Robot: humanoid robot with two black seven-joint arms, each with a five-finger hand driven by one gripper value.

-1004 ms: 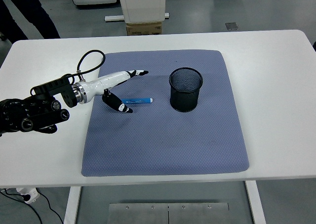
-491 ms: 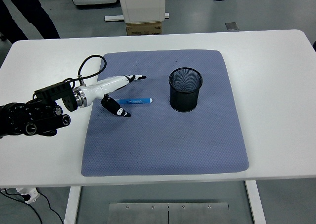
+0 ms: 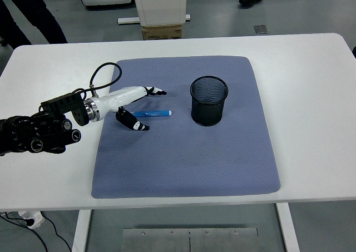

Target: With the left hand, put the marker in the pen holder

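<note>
from the head view, the left hand (image 3: 132, 102) reaches in low from the left with fingers (image 3: 154, 90) spread, holding nothing, straddling the blue marker (image 3: 153, 113) lying flat on the grey mat (image 3: 183, 152), clear mat separating it from the upright pen holder (image 3: 209, 100) on the same mat.

We see open mat (image 3: 183, 157) between the marker (image 3: 152, 113) and the pen holder (image 3: 209, 100), with nothing lying across that stretch. The holder stands upright, its mouth unobstructed from above. Our left hand (image 3: 132, 103) brackets the marker's left end, fingers spread. Bare table (image 3: 311, 96) surrounds the mat.
</note>
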